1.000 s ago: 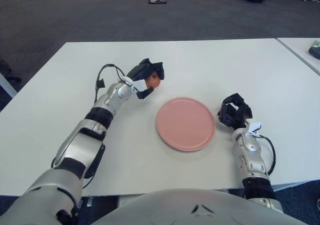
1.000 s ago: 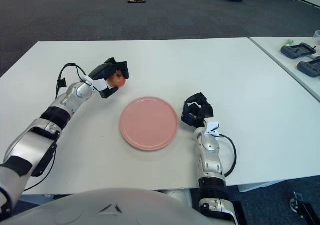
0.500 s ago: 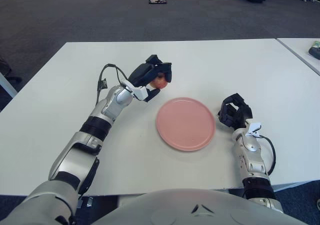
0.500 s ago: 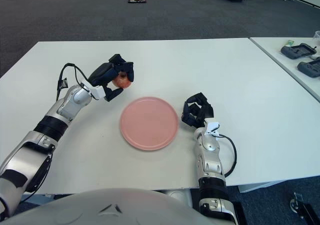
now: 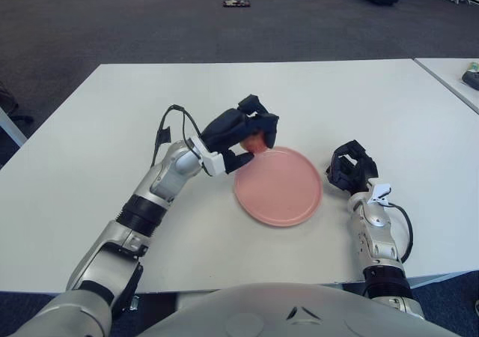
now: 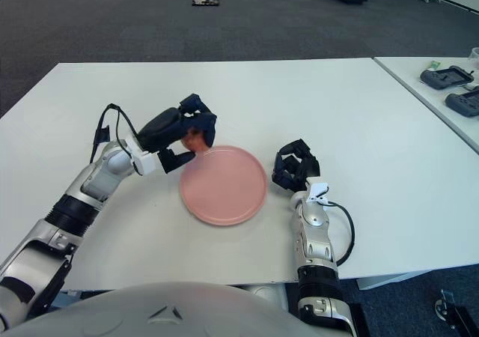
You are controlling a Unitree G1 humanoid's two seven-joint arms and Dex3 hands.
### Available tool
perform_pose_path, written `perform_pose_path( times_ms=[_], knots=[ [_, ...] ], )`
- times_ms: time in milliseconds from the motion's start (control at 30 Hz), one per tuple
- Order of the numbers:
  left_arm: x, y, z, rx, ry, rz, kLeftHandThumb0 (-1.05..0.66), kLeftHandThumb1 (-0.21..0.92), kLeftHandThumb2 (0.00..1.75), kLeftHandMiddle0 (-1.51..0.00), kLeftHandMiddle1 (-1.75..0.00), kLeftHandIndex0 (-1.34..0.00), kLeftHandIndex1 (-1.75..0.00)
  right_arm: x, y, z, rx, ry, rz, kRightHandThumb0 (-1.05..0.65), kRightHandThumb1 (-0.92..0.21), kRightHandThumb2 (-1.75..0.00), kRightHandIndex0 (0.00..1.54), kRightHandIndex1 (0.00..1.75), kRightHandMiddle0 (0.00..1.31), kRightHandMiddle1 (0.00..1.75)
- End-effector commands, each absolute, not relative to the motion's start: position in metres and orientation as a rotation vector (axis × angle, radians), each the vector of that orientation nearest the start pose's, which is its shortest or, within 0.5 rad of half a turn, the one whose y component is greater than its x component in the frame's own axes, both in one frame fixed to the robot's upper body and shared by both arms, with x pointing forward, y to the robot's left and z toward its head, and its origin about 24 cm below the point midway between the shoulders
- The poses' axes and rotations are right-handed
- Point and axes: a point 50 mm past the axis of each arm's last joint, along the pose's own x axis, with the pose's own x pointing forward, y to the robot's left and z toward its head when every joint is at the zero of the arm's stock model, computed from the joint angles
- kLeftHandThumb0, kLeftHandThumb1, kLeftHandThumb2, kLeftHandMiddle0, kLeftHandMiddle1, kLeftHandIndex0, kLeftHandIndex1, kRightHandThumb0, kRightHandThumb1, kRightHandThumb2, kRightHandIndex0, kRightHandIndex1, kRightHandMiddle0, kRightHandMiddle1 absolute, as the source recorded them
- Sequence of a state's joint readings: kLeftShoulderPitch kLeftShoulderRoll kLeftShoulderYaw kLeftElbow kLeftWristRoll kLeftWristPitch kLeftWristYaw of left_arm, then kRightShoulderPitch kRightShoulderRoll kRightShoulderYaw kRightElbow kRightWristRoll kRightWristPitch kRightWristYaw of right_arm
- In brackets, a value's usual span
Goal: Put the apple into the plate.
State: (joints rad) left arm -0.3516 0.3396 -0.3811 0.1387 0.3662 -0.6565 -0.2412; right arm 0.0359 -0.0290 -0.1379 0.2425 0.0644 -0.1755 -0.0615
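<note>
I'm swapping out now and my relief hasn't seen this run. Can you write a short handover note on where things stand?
Left hand: shut on the apple, carried above the table at the plate's left far rim.
Right hand: idle, fingers curled, holding nothing, just right of the plate.
Plate: pink, bare, at mid-table.
Done: apple picked up and brought to the plate's edge.
Left: move it over the plate's middle, lower it, let go, pull the left hand back.

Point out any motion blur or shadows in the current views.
Left eye view: the left hand and the apple it grips look slightly smeared; the plate is crisp. Right eye view: a soft shadow lies beside the right hand on the table.
</note>
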Motion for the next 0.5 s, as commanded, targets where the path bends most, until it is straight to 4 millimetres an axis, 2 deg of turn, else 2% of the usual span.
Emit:
perform_pose_path(
  times_ms=[0, 267, 467],
  knots=[
    [0.255, 0.069, 0.111, 0.750, -0.790, -0.900, 0.00, -0.11, 1.74, -0.98, -1.59, -0.69, -1.75, 0.223, -0.195, -0.028, 0.046, 0.226, -0.237, -0.42, -0.51, -1.08, 0.69, 1.69, 0.46, 1.75],
    [0.246, 0.063, 0.110, 0.847, -0.797, -1.063, 0.00, -0.07, 1.72, -0.95, -1.62, -0.67, -1.75, 0.223, -0.195, -0.027, 0.039, 0.221, -0.235, -0.42, -0.50, -1.10, 0.69, 1.70, 0.47, 1.75],
    [0.241, 0.056, 0.103, 0.868, -0.796, -1.110, 0.00, -0.06, 1.70, -0.95, -1.61, -0.66, -1.75, 0.222, -0.196, -0.027, 0.032, 0.224, -0.238, -0.43, -0.49, -1.11, 0.70, 1.70, 0.48, 1.75]
  ],
)
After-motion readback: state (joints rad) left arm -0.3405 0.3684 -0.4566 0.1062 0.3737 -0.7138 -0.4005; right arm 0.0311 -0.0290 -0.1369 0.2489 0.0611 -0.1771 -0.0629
